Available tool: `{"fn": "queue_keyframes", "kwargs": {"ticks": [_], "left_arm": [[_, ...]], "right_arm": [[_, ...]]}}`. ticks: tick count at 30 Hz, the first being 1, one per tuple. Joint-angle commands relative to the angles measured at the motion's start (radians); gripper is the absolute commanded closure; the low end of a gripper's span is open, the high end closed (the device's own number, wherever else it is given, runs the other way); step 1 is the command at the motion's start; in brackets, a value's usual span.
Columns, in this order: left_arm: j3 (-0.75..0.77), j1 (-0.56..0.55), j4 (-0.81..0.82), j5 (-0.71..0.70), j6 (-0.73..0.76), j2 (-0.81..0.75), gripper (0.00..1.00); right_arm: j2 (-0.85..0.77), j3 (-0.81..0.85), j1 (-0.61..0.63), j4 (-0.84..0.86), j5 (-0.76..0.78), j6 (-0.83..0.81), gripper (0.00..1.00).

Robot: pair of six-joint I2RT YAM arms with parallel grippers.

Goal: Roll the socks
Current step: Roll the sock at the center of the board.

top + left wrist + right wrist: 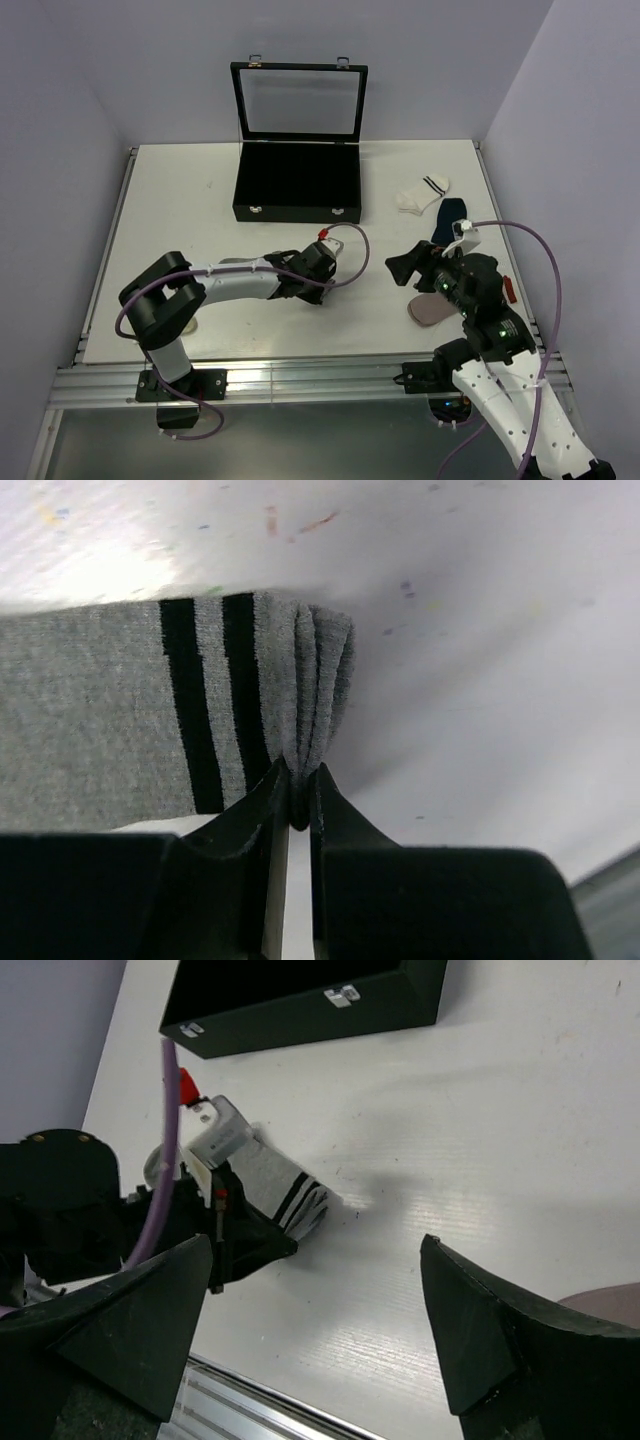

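Note:
A grey sock [90,720] with two black cuff stripes lies flat on the table. My left gripper [298,788] is shut on its bunched cuff edge; in the top view [316,290] the arm hides most of this sock. The right wrist view shows the same sock [272,1182] with the left fingers [255,1245] pinching it. My right gripper [315,1330] is open and empty above bare table, to the right of the grey sock [412,270]. A white sock with black stripes [422,193] and a navy sock [448,218] lie at the back right.
An open black case [298,185] with a glass lid stands at the back centre, also in the right wrist view [300,1000]. A pinkish-grey flat piece [430,310] lies under my right arm. The table's metal front rail [300,375] runs near the arm bases.

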Motion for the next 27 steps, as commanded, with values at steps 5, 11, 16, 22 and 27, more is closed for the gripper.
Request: {"fn": "queue_keyframes", "kwargs": {"ticks": [5,11,16,22,27], "left_arm": [[-0.108,0.099,0.217,0.386,-0.203,-0.034,0.99],[-0.208,0.152,0.412,0.481,-0.335,-0.034,0.99],[-0.274,0.164,0.543,0.521,-0.412,-0.025,0.99],[-0.295,0.170,0.559,0.490,-0.420,-0.023,0.99],[-0.294,0.176,0.567,0.501,-0.412,-0.008,0.99]], "right_arm": [[0.085,-0.067,0.009,0.110,0.013,0.142,0.08],[0.217,-0.094,0.056,0.135,0.099,0.285,0.15],[0.403,-0.068,0.162,0.172,0.183,0.394,0.23],[0.624,0.012,0.263,0.193,0.220,0.486,0.27],[0.788,0.074,0.320,0.238,0.206,0.541,0.32]]}}
